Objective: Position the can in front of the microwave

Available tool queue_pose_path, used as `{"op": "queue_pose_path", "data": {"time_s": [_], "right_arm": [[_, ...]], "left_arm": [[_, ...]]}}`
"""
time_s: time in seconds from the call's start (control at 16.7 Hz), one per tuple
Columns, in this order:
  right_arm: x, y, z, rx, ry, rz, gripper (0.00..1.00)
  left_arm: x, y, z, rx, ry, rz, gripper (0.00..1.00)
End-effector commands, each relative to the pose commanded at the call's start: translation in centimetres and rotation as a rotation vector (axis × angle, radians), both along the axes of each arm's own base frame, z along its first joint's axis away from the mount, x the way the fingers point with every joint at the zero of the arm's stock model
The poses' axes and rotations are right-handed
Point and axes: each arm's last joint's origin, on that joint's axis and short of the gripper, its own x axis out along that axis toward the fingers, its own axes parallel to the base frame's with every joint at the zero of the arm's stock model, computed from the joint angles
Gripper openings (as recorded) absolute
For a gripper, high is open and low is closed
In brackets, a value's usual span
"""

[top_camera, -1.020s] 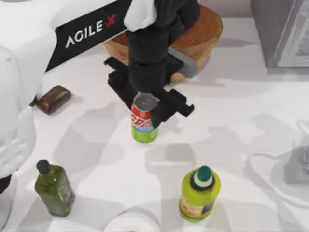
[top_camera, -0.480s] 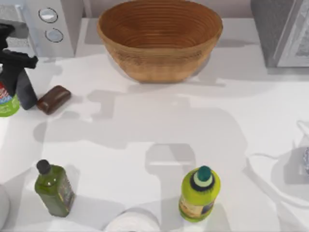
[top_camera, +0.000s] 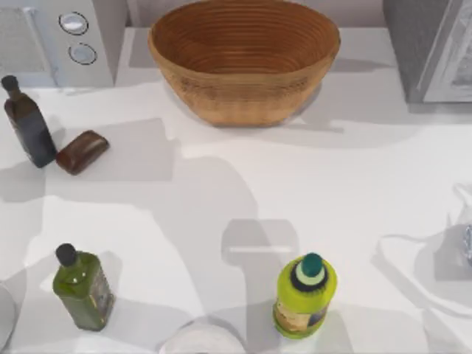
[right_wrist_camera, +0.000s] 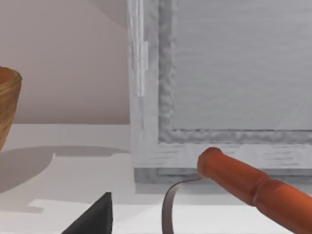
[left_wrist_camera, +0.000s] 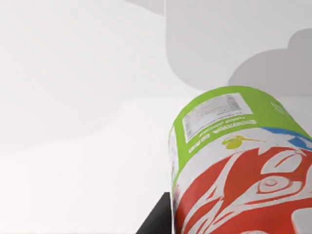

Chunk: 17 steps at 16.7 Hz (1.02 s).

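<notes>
Moved: left gripper [left_wrist_camera: 209, 222] and small red-and-lime soda can [left_wrist_camera: 239, 165] are gone past the picture's left edge since half a second ago, uncovering a dark glass bottle [top_camera: 28, 122].
Microwave: grey box with two dials [top_camera: 51, 40] is standing at the white table's [top_camera: 332, 192] back left.
Basket: woven brown bowl [top_camera: 243, 59] is sitting at back centre.
Can: hanging over bare tabletop, clamped by left gripper; position relative to microwave unclear.
Right gripper [right_wrist_camera: 92, 219]: idling near a grey appliance [right_wrist_camera: 219, 73]; grip state cannot tell.
</notes>
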Motion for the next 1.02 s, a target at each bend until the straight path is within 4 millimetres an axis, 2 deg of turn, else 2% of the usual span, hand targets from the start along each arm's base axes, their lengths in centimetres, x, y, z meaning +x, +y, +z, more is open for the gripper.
{"op": "queue_pose_path", "data": {"time_s": [0.72,1.02], "right_arm": [[0.00,0.00,0.00,0.000,0.000,0.000,1.00],[0.00,0.00,0.00,0.000,0.000,0.000,1.00]], "left_arm": [[0.00,0.01,-0.80,0.000,0.000,0.000,0.00],[0.00,0.01,-0.80,0.000,0.000,0.000,0.38]]}}
